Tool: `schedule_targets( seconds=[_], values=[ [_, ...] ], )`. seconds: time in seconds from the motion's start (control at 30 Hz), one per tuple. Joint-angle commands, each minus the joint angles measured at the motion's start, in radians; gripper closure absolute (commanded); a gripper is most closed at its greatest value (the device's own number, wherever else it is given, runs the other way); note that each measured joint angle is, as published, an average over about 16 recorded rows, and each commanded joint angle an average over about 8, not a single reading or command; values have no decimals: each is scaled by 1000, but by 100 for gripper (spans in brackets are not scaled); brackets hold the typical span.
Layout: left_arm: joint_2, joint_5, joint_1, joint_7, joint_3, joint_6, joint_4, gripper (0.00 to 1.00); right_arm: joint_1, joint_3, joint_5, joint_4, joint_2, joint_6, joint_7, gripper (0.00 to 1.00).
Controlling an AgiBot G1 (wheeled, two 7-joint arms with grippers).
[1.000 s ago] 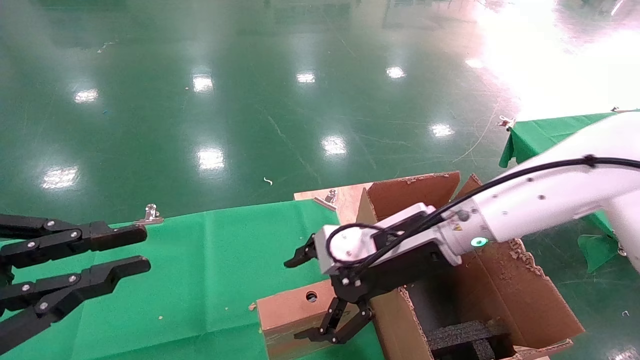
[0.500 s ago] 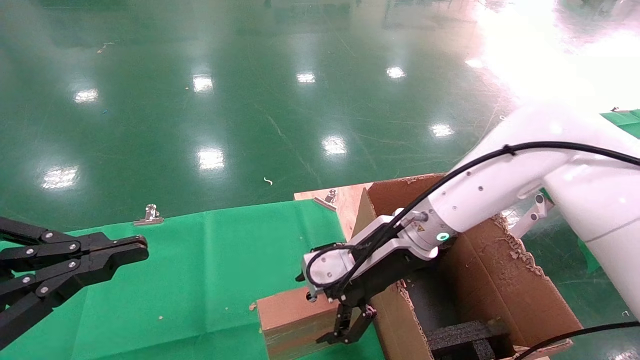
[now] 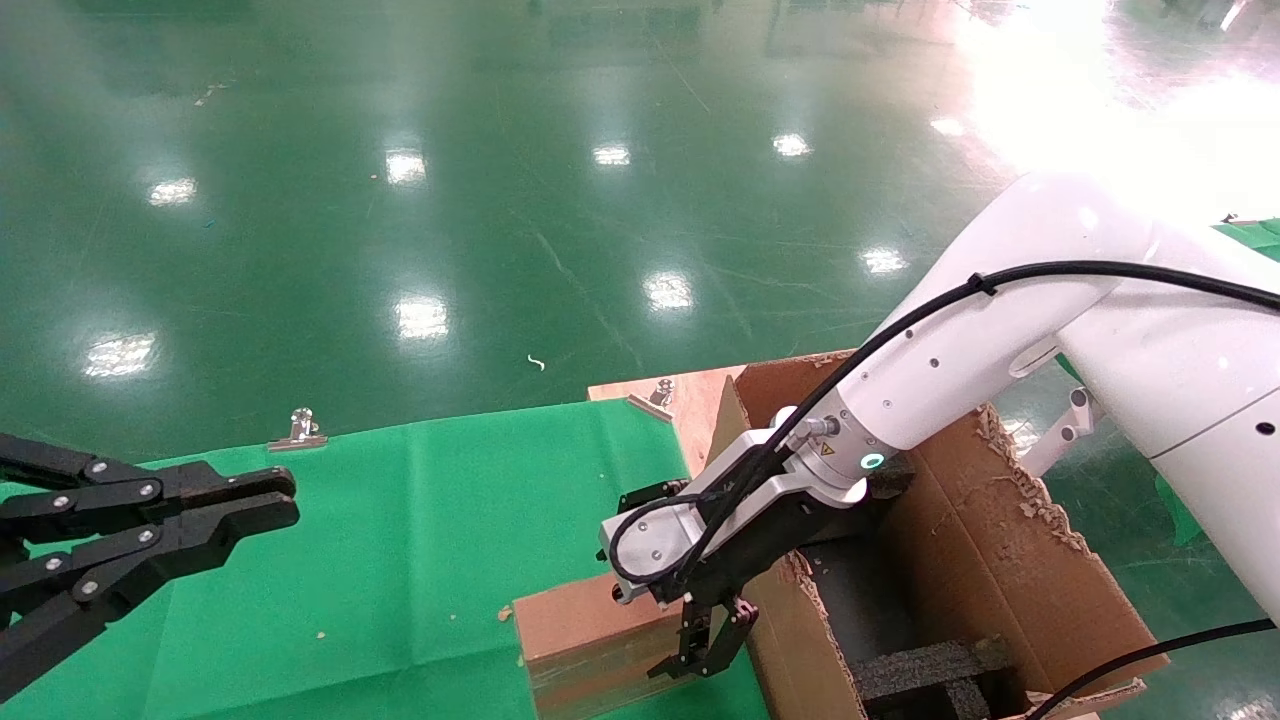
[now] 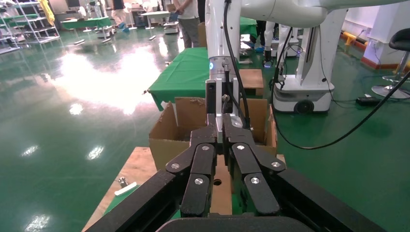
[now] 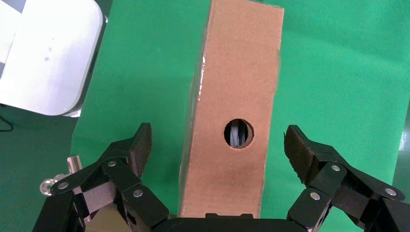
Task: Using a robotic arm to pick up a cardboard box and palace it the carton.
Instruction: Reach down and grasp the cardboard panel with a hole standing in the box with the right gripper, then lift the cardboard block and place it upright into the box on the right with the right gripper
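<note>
Now, with nothing yet lifted, I have the robotic arm (image 3: 960, 370) reaching down over the desk (image 3: 400, 520), its right gripper (image 3: 712, 640) poised around the cardboard box (image 3: 580, 640). From the right wrist view its fingers (image 5: 133, 152) are spread wide, one on each side of the box's narrow top face with the round hole (image 5: 238, 133), and both stand clear of the cardboard; they have hold of nothing. The box stands on edge on the green cloth at the near edge of the desk, just beside the torn left wall of the carton (image 3: 1010, 590), which sits open on the robot's right with black foam inserts (image 3: 930, 670) showing inside.

My left gripper (image 3: 275, 505) hangs idle over the left of the desk, well away from the box, its fingers drawn almost together and empty.

As I judge it, the task is at its start: the approach is made, but the squeeze, the lift, the short carry to the right over the ragged flap and the release into the carton are all still to do.
</note>
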Motion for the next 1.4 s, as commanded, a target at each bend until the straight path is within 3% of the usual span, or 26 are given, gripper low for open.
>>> schedule_targets(
  seconds=[0.03, 0.07, 1.17, 1.4],
  values=[
    [0, 0, 0, 0, 0, 0, 0, 0, 6, -6, 1, -5, -2, 1, 0, 95],
    [0, 0, 0, 0, 0, 0, 0, 0, 6, -6, 1, -5, -2, 1, 0, 100],
    [0, -1, 0, 0, 0, 0, 0, 0, -5, 5, -1, 5, 3, 1, 0, 100],
    [0, -1, 0, 0, 0, 0, 0, 0, 46, 6, 36, -44, 15, -7, -6, 100]
  ],
)
